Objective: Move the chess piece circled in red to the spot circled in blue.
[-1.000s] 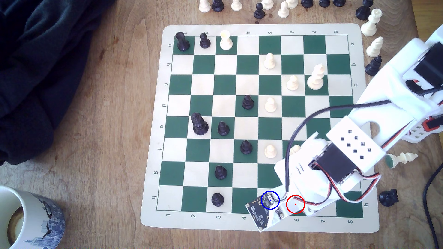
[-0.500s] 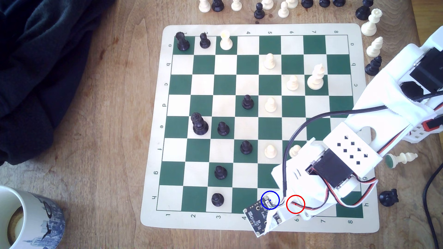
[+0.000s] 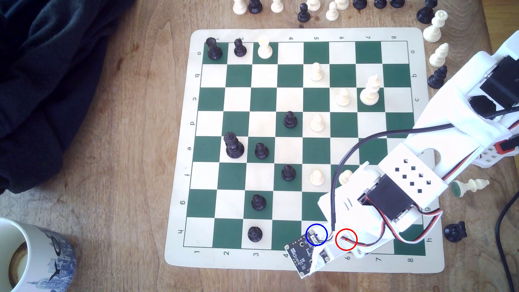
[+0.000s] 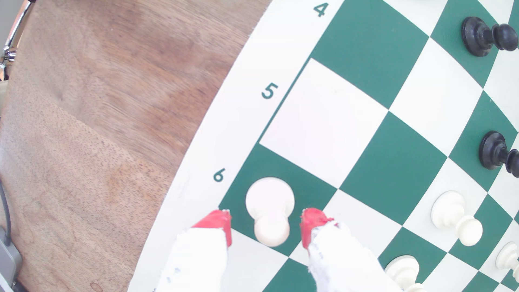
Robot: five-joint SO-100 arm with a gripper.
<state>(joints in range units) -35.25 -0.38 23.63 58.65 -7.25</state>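
Note:
The cream-white pawn (image 4: pixel 269 213) stands on the green edge square beside the printed 6. My gripper (image 4: pixel 265 224) is open and straddles it. One red fingertip (image 4: pixel 217 221) and the other are each a small gap away from the pawn's sides. The adjoining white square (image 4: pixel 323 123) by the printed 5 is bare. In the exterior view the red circle (image 3: pixel 346 239) lies over my white wrist (image 3: pixel 365 213), which hides the pawn. The blue circle (image 3: pixel 316 234) sits partly over the wrist's camera board.
Black pawns (image 3: pixel 255 234) (image 3: pixel 258 202) stand toward the exterior view's left on the near rows. Two white pawns (image 3: pixel 316 177) stand just beyond my wrist. A mug (image 3: pixel 33 252), dark cloth (image 3: pixel 50 84) and off-board pieces (image 3: pixel 455 231) surround the mat (image 3: pixel 179 258).
Over the first half second the arm shifted slightly toward the board's near edge, the camera board sliding lower left in the exterior view. Since then it has held still.

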